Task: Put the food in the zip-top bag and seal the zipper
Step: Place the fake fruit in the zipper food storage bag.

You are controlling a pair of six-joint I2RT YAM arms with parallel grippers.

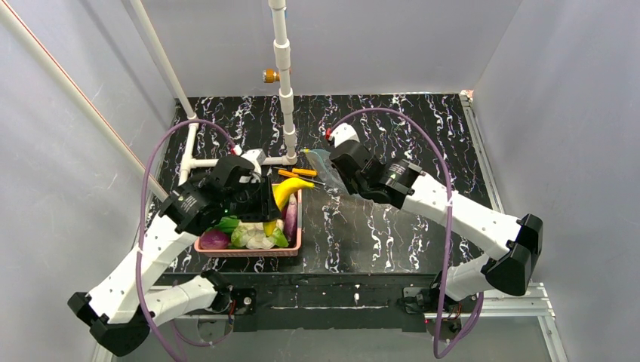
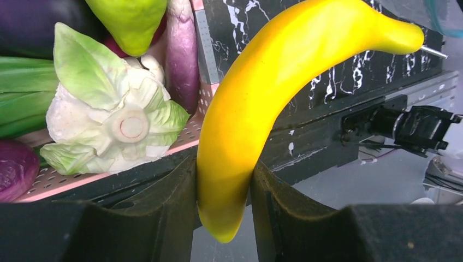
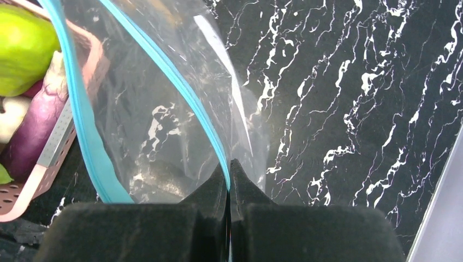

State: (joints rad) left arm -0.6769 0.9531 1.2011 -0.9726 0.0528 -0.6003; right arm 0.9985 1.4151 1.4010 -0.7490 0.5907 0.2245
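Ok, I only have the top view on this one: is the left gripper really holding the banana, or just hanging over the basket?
Observer: Holding it. The left wrist view shows the left gripper clamped on the banana near its lower end.
Operator: And does the right one have the bag?
Observer: Yes. In the right wrist view the right gripper is shut on the bag, right at one strip of the zipper.
Operator: Is the mouth open?
Observer: It looks so: the two teal strips run well apart there.
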